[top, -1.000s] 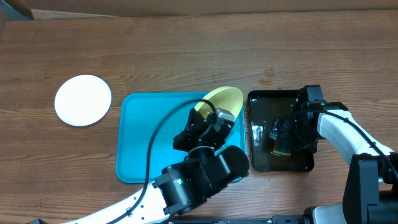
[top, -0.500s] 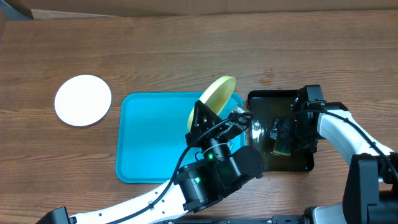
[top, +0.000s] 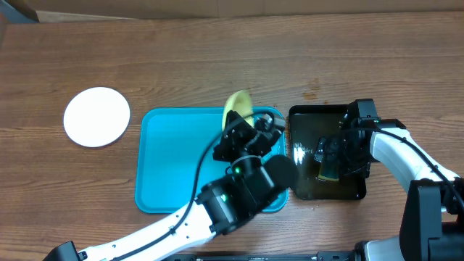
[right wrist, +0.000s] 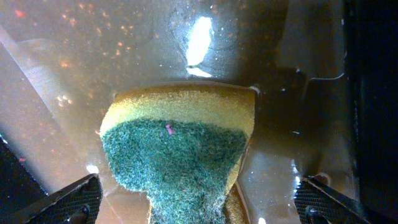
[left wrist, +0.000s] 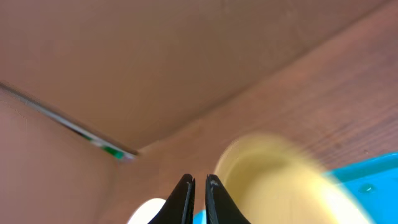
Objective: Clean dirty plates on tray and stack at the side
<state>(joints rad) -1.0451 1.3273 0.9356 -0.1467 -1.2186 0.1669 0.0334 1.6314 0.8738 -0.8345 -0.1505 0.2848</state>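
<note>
- Brown wood-grain table (top: 217,65) fills nearly the whole overhead view, planks running left-right.
- Small dark spots (top: 312,93) on the table, right of centre.
- Tan strip (top: 254,6) along the top edge beyond the table's far side; material unclear.
- Light is even, no hard shadows on the wood.
- Left wrist view is blurred: table (left wrist: 348,93) at right, flat brown panel (left wrist: 155,56) above it.
- Pale line with a green mark (left wrist: 112,151) crosses the panel's lower left.

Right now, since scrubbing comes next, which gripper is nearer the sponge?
Right. The right gripper straddles the sponge in the black tray; the left gripper is off over the turquoise tray, holding the yellow plate.
</note>
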